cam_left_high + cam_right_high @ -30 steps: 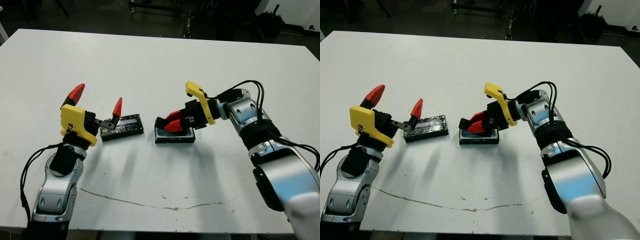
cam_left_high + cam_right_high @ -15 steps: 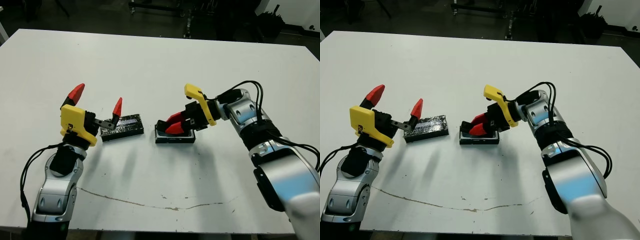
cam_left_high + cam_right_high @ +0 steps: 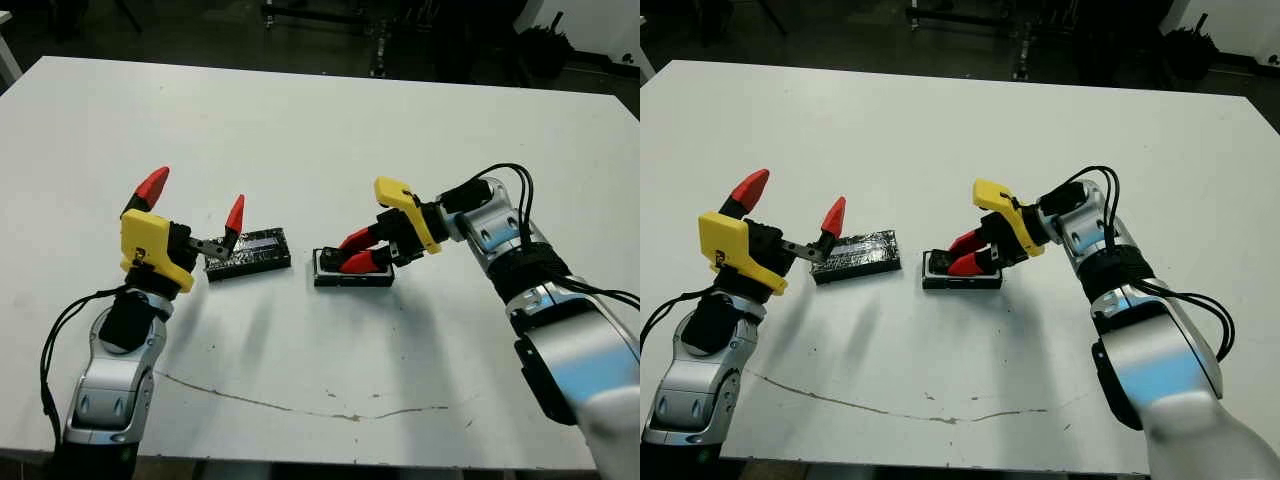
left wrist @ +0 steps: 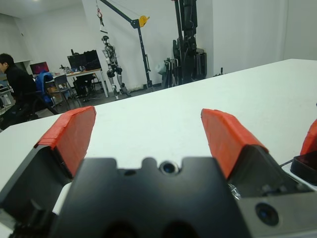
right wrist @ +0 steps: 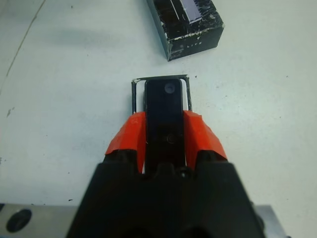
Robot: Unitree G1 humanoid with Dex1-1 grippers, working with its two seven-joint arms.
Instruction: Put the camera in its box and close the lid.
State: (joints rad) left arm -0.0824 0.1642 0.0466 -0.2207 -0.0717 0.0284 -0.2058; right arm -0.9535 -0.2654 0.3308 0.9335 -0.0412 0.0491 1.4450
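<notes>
My left gripper (image 3: 190,215) hovers above the white table (image 3: 300,130) with its red-tipped fingers spread wide, holding nothing. Just beside it lies the flat glossy black rectangular lid (image 3: 250,252). Further right, my right gripper (image 3: 355,252) is clamped on the small glossy black bar-shaped camera (image 5: 165,106), holding it over the shallow black-walled, white-lined box (image 3: 962,273).

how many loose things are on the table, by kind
camera: 1
box: 1
lid: 1
total: 3
</notes>
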